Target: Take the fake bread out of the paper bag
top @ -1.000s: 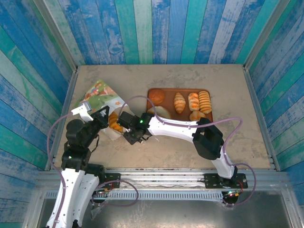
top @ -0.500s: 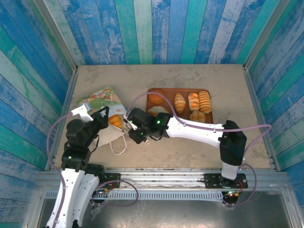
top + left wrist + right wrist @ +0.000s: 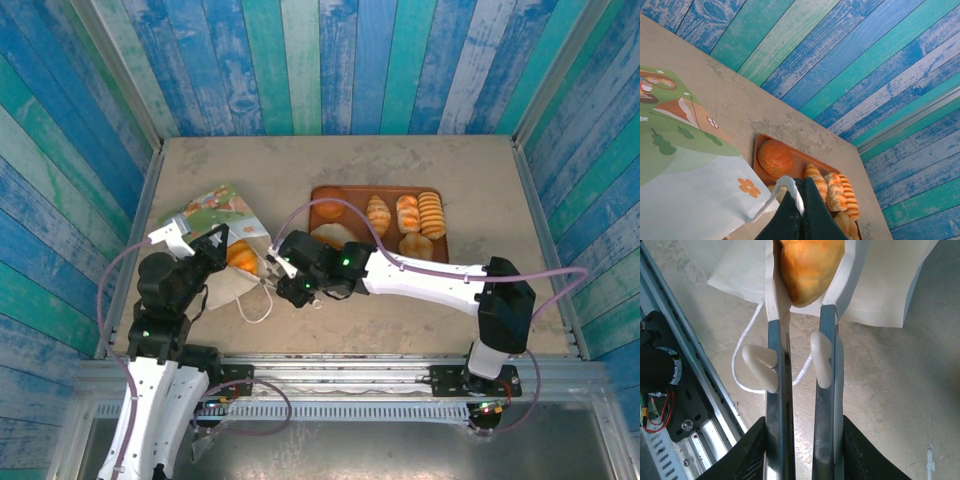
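The white paper bag lies on its side at the left of the table, its printed face up. My left gripper is shut on one white loop handle at the bag's mouth. My right gripper reaches to the mouth from the right and is shut on a golden-brown piece of fake bread, which sits between the long fingers with the white paper behind it. From above, that piece shows at the bag's opening. The bag's inside is hidden.
A brown tray right of the bag holds a round bun, a croissant and several rolls. The bag's other handle lies loose on the table. The metal rail runs along the near edge.
The right arm's elbow has swung far to the right and its wrist has drawn slightly right, fingers still at the bag's mouth. The bag has shifted a little and its loose handle now shows.
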### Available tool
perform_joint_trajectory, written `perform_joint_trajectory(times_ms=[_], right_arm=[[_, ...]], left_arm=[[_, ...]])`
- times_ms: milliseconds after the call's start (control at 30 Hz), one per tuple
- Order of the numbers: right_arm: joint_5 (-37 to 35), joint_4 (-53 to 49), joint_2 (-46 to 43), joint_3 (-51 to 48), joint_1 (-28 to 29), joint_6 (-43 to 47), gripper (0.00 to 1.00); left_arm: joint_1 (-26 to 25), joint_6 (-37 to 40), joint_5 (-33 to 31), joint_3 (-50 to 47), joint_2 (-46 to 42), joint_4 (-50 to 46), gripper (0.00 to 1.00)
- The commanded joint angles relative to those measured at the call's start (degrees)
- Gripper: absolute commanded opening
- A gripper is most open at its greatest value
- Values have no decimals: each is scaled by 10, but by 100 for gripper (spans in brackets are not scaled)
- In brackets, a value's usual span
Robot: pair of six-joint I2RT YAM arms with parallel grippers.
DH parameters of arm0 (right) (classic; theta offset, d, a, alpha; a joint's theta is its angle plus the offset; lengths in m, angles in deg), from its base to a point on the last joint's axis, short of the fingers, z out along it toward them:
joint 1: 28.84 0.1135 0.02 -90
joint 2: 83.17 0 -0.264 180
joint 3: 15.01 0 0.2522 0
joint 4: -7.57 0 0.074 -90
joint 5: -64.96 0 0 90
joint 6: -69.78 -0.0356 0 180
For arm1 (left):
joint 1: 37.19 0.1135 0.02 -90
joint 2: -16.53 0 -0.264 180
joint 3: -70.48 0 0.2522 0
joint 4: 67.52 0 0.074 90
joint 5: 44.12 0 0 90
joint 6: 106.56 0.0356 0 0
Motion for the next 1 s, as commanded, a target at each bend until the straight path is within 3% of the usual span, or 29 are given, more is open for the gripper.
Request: perform_joint_trajectory(times_ms=[0,967], right_arm=[[7,23,-39,-13,6,13,34],[-20,-5,-185,-129,8,40,34]], left_arm=[[-2,-8,-3,11,-6,3,0],[-2,-16,-20,-7,15,41,0]])
